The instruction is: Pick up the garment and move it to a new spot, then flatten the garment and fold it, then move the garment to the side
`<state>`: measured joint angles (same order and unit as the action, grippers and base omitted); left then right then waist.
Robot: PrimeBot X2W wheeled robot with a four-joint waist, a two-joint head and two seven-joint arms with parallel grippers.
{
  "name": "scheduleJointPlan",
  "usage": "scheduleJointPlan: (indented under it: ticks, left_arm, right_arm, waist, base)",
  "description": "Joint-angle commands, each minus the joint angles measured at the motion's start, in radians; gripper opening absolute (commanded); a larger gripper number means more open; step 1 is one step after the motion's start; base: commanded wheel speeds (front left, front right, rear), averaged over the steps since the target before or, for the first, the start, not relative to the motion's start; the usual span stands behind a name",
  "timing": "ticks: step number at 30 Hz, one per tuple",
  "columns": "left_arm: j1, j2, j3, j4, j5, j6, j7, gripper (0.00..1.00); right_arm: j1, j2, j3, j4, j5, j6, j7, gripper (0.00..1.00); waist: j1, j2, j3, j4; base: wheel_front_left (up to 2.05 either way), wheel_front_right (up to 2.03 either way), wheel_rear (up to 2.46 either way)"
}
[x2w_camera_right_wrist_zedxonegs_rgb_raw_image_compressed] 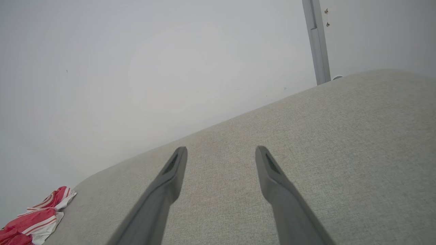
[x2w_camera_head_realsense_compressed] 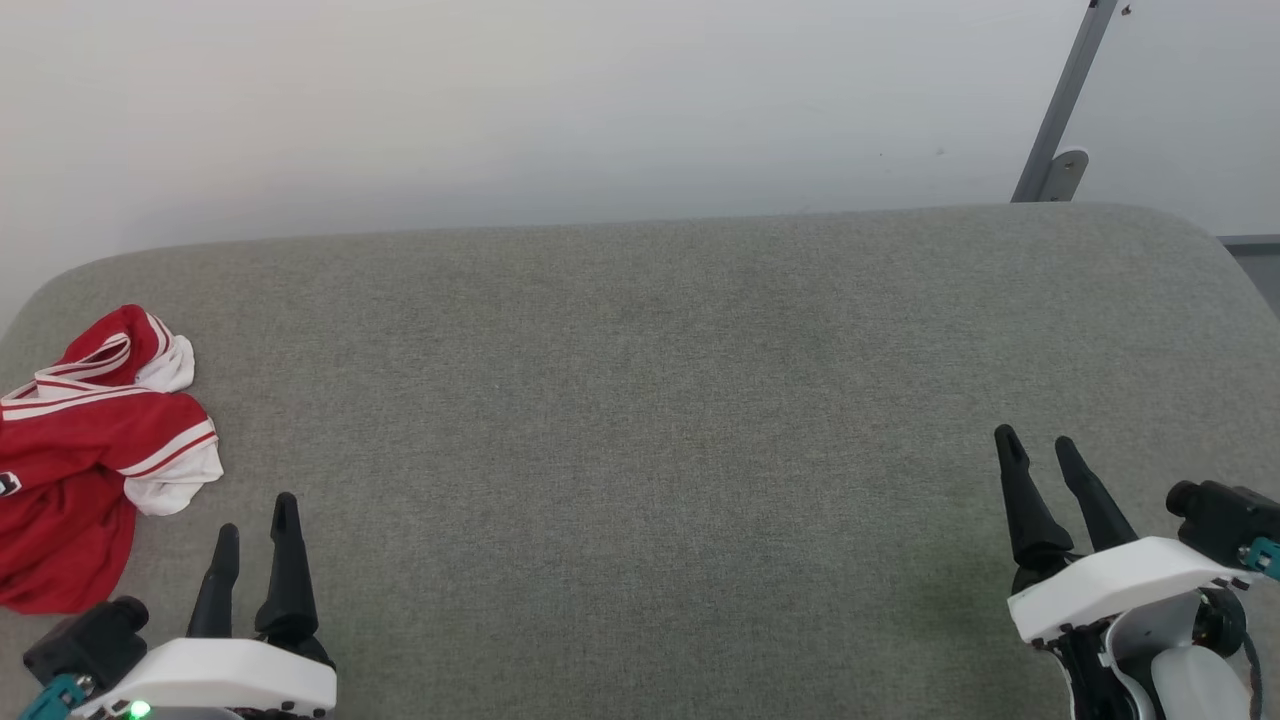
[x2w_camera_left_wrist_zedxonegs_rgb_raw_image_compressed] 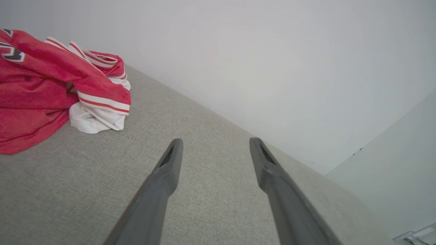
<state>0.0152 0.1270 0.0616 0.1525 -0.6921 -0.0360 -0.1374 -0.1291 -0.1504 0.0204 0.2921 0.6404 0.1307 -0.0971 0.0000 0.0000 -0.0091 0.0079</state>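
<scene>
The garment [x2w_camera_head_realsense_compressed: 85, 450] is a red jersey with white-and-red striped trim, lying crumpled at the far left of a grey-green padded surface [x2w_camera_head_realsense_compressed: 640, 430]. In the left wrist view the garment [x2w_camera_left_wrist_zedxonegs_rgb_raw_image_compressed: 51, 85] bunches at the upper left, a bit of black lettering at its edge. My left gripper [x2w_camera_head_realsense_compressed: 258, 520] stands open just right of the heap, empty and apart from it; its own view shows the left gripper [x2w_camera_left_wrist_zedxonegs_rgb_raw_image_compressed: 215, 144] above bare fabric. At the lower right my right gripper [x2w_camera_head_realsense_compressed: 1038, 448] is open and empty, far from the garment [x2w_camera_right_wrist_zedxonegs_rgb_raw_image_compressed: 37, 217]. The right gripper [x2w_camera_right_wrist_zedxonegs_rgb_raw_image_compressed: 221, 152] hovers over plain surface.
A pale wall [x2w_camera_head_realsense_compressed: 560, 110] rises behind the surface's far edge. A grey metal post [x2w_camera_head_realsense_compressed: 1065, 100] leans at the back right, also the post [x2w_camera_right_wrist_zedxonegs_rgb_raw_image_compressed: 316, 41] in the right wrist view. The surface's corners are rounded.
</scene>
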Motion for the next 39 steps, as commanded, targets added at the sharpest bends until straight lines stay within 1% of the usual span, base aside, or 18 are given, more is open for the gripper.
scheduleJointPlan:
  ticks: [1,21,39]
  left_arm:
    - [0.004,0.004,0.003,-0.015,0.029,-0.006,-0.012,1.00]
    - [0.025,0.008,0.001,-0.029,0.212,-0.015,-0.058,1.00]
    - [0.034,0.016,0.009,-0.030,0.353,-0.017,-0.096,1.00]
  right_arm:
    - [-0.020,-0.007,0.003,-0.012,-0.026,0.000,-0.012,1.00]
    - [-0.030,-0.028,0.030,-0.016,-0.198,0.000,-0.049,1.00]
    - [-0.030,-0.031,0.025,-0.019,-0.350,0.000,-0.085,1.00]
  waist:
    - [0.0000,0.0000,0.000,0.000]
    - [0.0000,0.0000,-0.003,0.003]
    - [0.0000,0.0000,-0.005,0.007]
  base:
    - [0.00,0.00,0.00]
    - [0.00,0.00,0.00]
    - [0.00,0.00,0.00]
